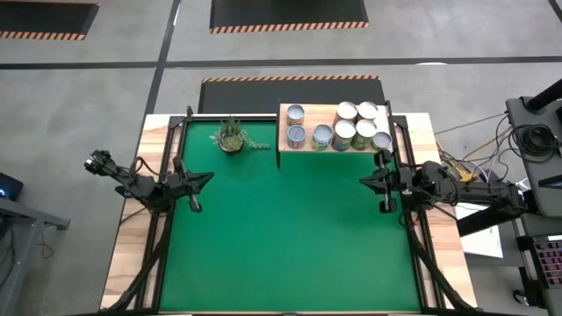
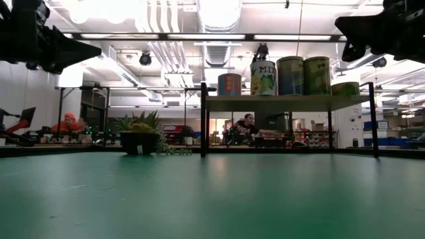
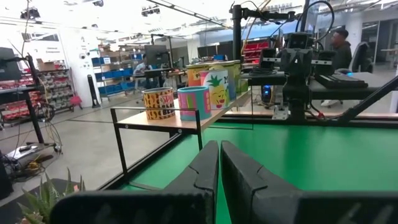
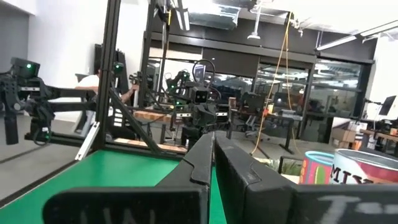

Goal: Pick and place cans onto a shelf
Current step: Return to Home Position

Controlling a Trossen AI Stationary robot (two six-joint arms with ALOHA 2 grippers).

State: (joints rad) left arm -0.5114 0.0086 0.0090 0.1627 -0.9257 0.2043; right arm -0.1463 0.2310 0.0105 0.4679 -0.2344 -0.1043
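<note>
**A:** Where are the cans now?

**B:** All eight cans [image 1: 343, 134] stand upright on the shelf [image 1: 316, 116]. The shelf is at the far edge of the table [image 1: 281, 254], on its right half, raised on thin black legs. Three cans are toward the end nearer the potted plant [image 1: 231, 136]. The other five are close together at the opposite end.

**A:** And the plant, does it touch the shelf?

**B:** No, it sits on the green table near the shelf's left end, apart from it.

**A:** How is the left pincer?

**B:** The left pincer [image 3: 219, 144] hangs over the left side of the table and points toward the middle. Its two fingers are pressed together with only a thin slit between them, and they hold nothing.

**A:** And the right one?

**B:** The right pincer [image 4: 213, 134] hangs over the right side, in front of the shelf's right end, facing the left one. Its fingers are also closed together and empty. The two pincers are well apart.
</note>
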